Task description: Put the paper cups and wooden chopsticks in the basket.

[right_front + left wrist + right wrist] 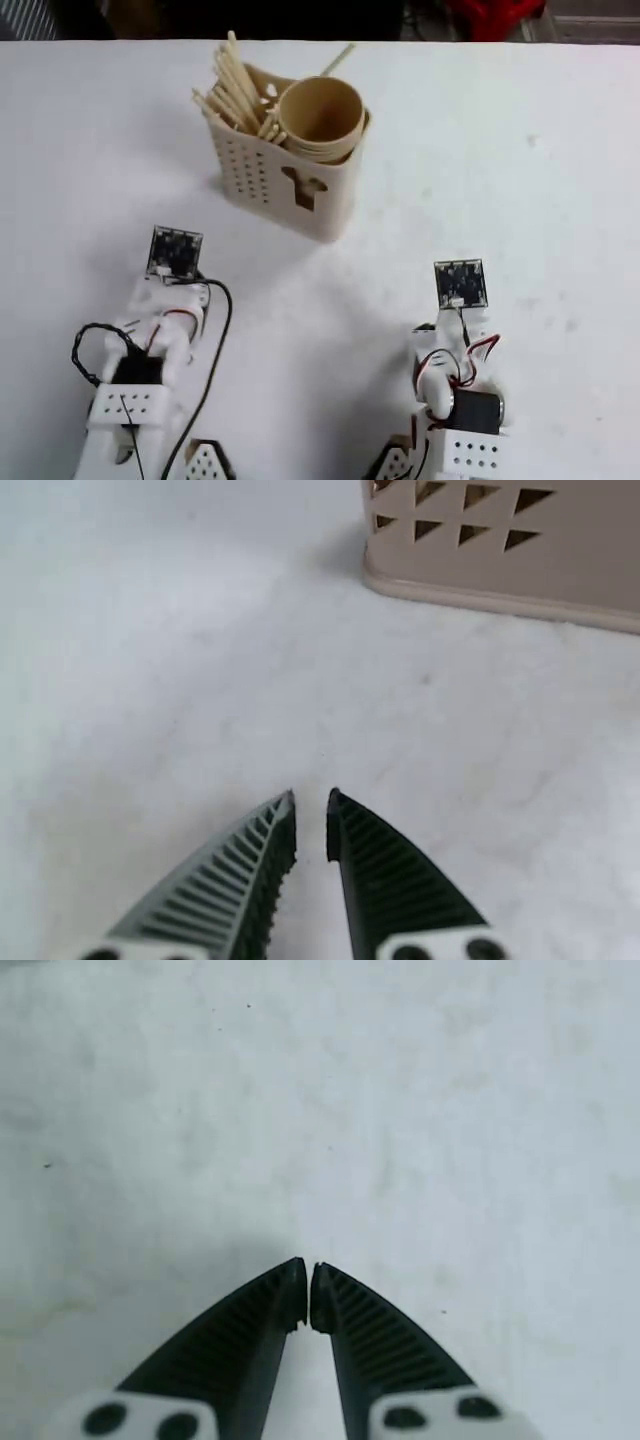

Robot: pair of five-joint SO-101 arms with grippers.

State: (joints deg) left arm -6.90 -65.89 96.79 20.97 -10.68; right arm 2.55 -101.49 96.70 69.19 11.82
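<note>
We see the beige perforated basket (300,195) standing upright toward the far side of the white table (540,160). Stacked paper cups (322,118) sit in it with the open mouth tilted up, and a bundle of wooden chopsticks (235,85) fans out of it just beside them. Both arms rest at the near edge, well apart from the basket. The left gripper (310,802) hangs over the table, jaws drawn nearly together with a thin gap at the tips, gripping nothing. The right gripper (308,1272) is closed, tips practically touching, also above the table
</note>
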